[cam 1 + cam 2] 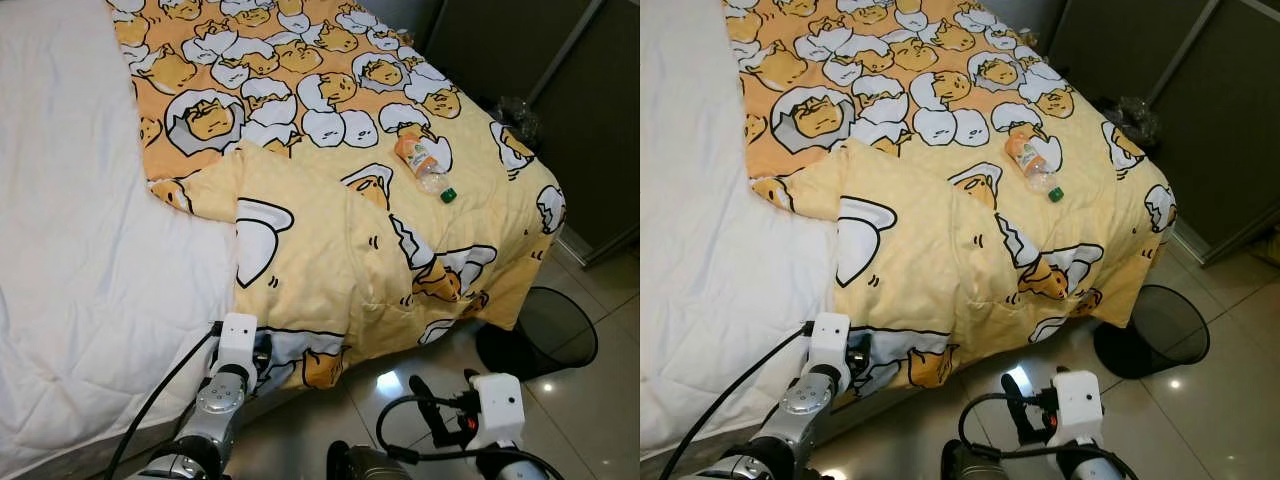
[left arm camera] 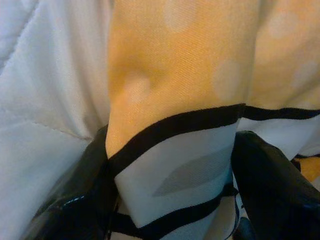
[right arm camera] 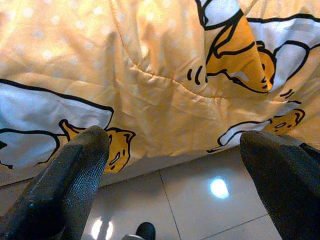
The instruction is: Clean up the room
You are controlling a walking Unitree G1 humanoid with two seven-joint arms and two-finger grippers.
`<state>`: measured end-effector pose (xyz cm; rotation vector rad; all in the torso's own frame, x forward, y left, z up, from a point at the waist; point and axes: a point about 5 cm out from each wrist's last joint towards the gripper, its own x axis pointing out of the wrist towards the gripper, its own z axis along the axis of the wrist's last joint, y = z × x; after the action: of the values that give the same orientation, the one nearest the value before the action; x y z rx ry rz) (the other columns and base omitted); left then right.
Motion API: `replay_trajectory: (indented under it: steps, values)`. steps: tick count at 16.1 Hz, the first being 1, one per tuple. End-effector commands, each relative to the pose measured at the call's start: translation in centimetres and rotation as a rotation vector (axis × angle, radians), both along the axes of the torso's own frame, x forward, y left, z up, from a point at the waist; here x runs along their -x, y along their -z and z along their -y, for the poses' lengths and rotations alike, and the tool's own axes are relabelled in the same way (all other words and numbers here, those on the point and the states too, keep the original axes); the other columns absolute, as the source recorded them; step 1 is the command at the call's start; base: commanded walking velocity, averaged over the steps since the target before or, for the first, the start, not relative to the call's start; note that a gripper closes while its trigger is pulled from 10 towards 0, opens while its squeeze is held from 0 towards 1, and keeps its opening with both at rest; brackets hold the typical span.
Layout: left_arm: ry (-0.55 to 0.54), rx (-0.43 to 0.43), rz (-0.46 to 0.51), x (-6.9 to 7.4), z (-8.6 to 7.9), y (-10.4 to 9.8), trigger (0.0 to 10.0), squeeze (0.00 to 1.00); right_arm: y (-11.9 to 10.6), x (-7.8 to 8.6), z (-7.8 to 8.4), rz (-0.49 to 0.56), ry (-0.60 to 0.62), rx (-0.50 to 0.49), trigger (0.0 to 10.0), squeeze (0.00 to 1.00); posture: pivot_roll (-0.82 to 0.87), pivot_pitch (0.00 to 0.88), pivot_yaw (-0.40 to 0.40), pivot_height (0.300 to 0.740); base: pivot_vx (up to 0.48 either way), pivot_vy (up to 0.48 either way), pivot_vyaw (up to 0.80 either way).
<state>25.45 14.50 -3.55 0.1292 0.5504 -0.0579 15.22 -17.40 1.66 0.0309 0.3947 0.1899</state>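
One bottle on yellow duvet

I can read no words or numbers anywhere. The bottle lying on the blanket has an orange label, but its print is too small and blurred for me to make out.

Head pair: high, angled down over the bed corner and floor, sharing nearly one scene. Left wrist: pressed close against the quilt, perhaps at its edge. Right wrist: low, facing the quilt's overhang above the floor.
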Motion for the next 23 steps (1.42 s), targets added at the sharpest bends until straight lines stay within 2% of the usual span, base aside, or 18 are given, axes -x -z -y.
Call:
replay_trajectory:
  steps: [1,6,9,15,18,19,21,23]
  values:
    - [0.019,-0.013,-0.068,0.9,0.1,0.9,0.0,0.00,0.6,0.3,0.5,-0.036,0.016,0.017,10.0,0.00,-0.13,0.100,-0.095,0.740,0.000,0.000,0.00]
    - [0.130,-0.020,-0.024,0.0,0.3,0.1,0.0,0.00,1.1,-1.5,0.0,-0.019,0.034,0.005,10.0,0.00,-0.10,0.020,-0.053,0.740,0.000,0.000,0.00]
    - [0.175,-0.012,-0.022,-0.1,0.8,0.0,0.0,0.00,1.6,-2.1,0.3,-0.022,0.051,0.004,10.0,0.00,-0.08,0.000,-0.045,0.740,0.000,0.000,0.00]
    - [0.256,0.049,-0.118,1.6,1.7,1.3,0.0,0.00,2.4,-2.7,0.6,-0.035,0.043,0.021,10.0,0.00,-0.08,0.000,-0.040,0.740,0.000,0.000,0.00]
    - [0.230,0.092,-0.130,1.0,2.0,1.0,0.0,0.00,2.6,-2.9,0.6,-0.041,0.024,0.029,10.0,0.00,-0.08,0.000,-0.048,0.740,0.000,0.000,0.00]
    - [0.260,0.085,-0.121,0.7,2.2,0.8,0.0,0.00,2.6,-3.0,0.7,-0.040,0.021,0.032,10.0,0.00,-0.08,0.000,-0.048,0.740,0.000,0.000,0.00]
    - [0.356,0.012,-0.105,0.5,2.3,0.5,0.0,0.00,2.6,-3.3,0.9,-0.035,0.021,0.036,10.0,0.00,-0.08,0.000,-0.045,0.740,0.000,0.000,0.00]
    - [0.423,-0.034,-0.096,0.6,2.0,0.5,0.0,0.00,2.7,-3.3,0.9,-0.035,0.017,0.037,10.0,0.00,-0.08,0.000,-0.043,0.740,0.000,0.000,0.00]
